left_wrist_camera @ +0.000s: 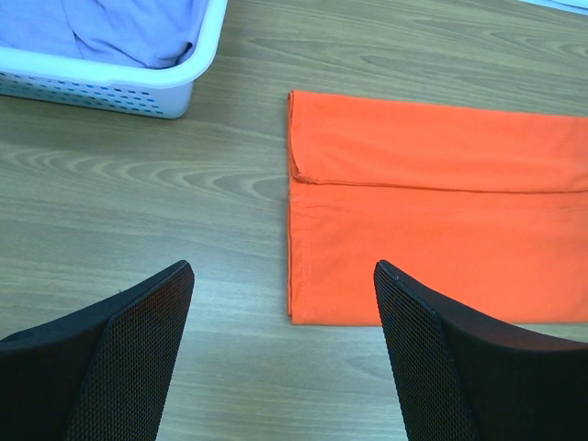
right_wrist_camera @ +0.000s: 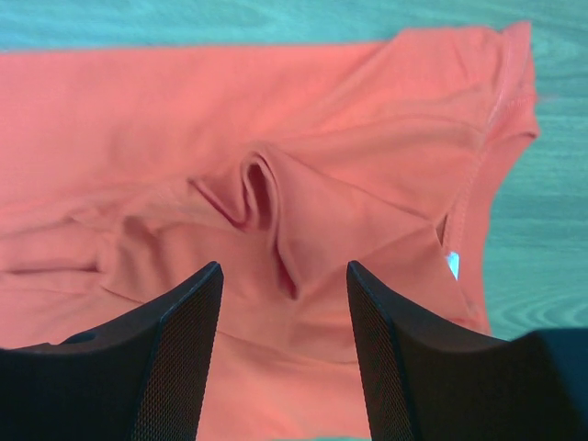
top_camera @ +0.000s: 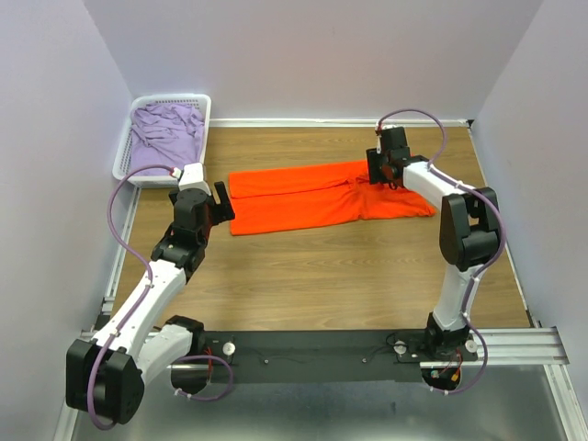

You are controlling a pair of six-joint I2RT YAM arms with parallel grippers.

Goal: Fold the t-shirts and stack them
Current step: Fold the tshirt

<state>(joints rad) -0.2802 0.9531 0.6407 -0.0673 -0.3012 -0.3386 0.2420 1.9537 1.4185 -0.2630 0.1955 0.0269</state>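
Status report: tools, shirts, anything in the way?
Left tool open, beside orange tee. Right tool open over its puckered fold. Lilac tee in basket. No obstruction visible.

folded t-shirt [top_camera: 322, 197] flat on table [top_camera: 322, 276] centre, second t-shirt [top_camera: 165, 138] in basket [top_camera: 172, 98] at far left

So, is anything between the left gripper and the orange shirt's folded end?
Nothing visible. Only bare table lies between the open left gripper and the orange t-shirt; the white basket sits off to the left, clear of that path.
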